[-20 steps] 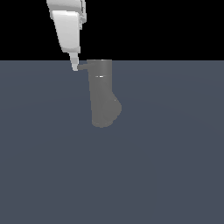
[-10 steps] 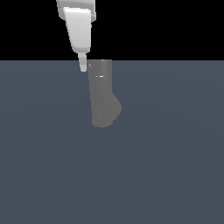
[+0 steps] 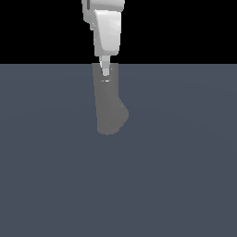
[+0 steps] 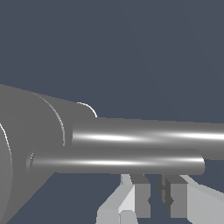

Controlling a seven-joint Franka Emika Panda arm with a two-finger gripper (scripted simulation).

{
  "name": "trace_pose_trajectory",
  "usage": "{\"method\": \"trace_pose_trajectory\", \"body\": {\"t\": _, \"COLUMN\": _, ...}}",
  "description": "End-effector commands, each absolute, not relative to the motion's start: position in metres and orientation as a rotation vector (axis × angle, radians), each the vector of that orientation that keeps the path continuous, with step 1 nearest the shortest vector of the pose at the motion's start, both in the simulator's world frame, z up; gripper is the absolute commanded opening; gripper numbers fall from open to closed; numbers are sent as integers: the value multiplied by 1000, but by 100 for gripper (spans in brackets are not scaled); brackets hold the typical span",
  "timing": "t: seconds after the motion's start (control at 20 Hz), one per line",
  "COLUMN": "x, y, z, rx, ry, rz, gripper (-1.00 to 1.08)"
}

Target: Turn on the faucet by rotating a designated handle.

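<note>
The white gripper (image 3: 106, 71) is hanging straight down over the top of the faucet (image 3: 110, 109), its narrow tip overlapping the upper end of the grey cylinder in the exterior view. The faucet is standing near the middle of the dark blue-grey floor (image 3: 176, 176), leaning slightly, with its bulging rounded end swelling out toward five o'clock from the body's centre. A small bright glint just under the gripper tip, at twelve o'clock on the body, is a highlight on the faucet's surface.

In the wrist view the handle (image 4: 118, 162) is showing as a slim shiny rod jutting sideways from the faucet (image 4: 26, 148), with a second, longer rod (image 4: 148, 138) running parallel just beside it. The gripper (image 4: 156, 199) is sitting right by the handle, its two fingers (image 4: 141, 199) drawn nearly together with only a slim gap between them and nothing caught there; whether a finger is touching the rod cannot be told
</note>
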State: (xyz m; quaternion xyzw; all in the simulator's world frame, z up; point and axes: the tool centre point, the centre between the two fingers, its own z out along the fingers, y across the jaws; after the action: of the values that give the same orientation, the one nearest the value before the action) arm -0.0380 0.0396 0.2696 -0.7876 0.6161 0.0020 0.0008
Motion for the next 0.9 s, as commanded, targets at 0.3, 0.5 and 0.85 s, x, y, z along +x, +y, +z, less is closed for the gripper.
{"method": "trace_pose_trajectory", "body": {"t": 0.3, "x": -26, "y": -28, "z": 270, "rx": -2431, "ry": 1990, "rz": 0, "gripper": -100}}
{"method": "trace_pose_trajectory", "body": {"t": 0.5, "x": -24, "y": 2, "z": 270, "rx": -2482, "ry": 1920, "rz": 10, "gripper": -100}}
{"method": "trace_pose_trajectory", "body": {"t": 0.85, "x": -7, "y": -13, "z": 270, "rx": -2472, "ry": 1934, "rz": 8, "gripper": -100}}
